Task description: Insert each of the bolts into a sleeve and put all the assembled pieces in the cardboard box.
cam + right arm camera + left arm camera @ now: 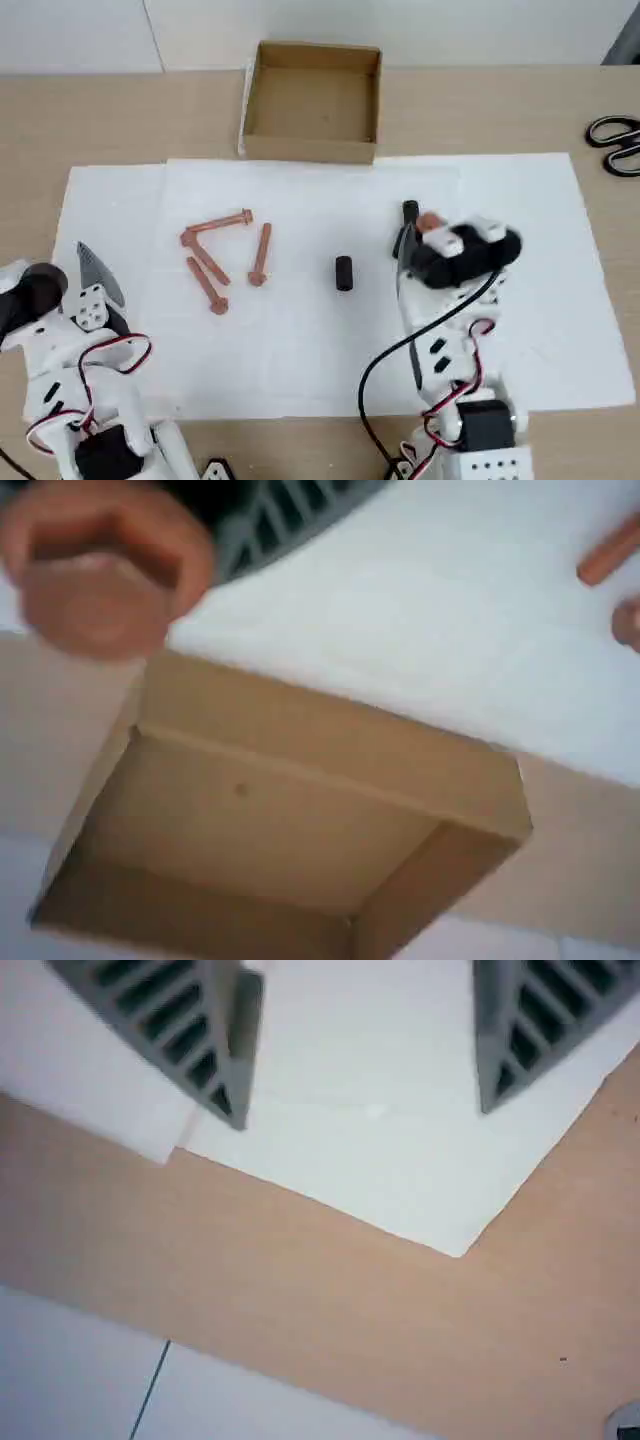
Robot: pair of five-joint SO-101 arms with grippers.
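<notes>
Several salmon bolts [215, 255] lie loose on the white paper at the left. One black sleeve [344, 273] lies alone mid-paper. My right gripper [413, 232] hovers right of that sleeve, shut on a bolt [430, 222]; a black piece [410, 211] at the bolt's far end looks like a sleeve. In the right wrist view the bolt head [100, 570] looms close beside a grey finger [290, 515], and the cardboard box [300, 820] lies beyond. The box [312, 148] stands empty at the back centre. My left gripper [95, 268] [362, 1110] is open over the paper's corner.
Black scissors [615, 142] lie at the far right edge of the table. The white paper [520, 330] covers most of the working area. Two loose bolts [612, 552] show at the edge of the right wrist view.
</notes>
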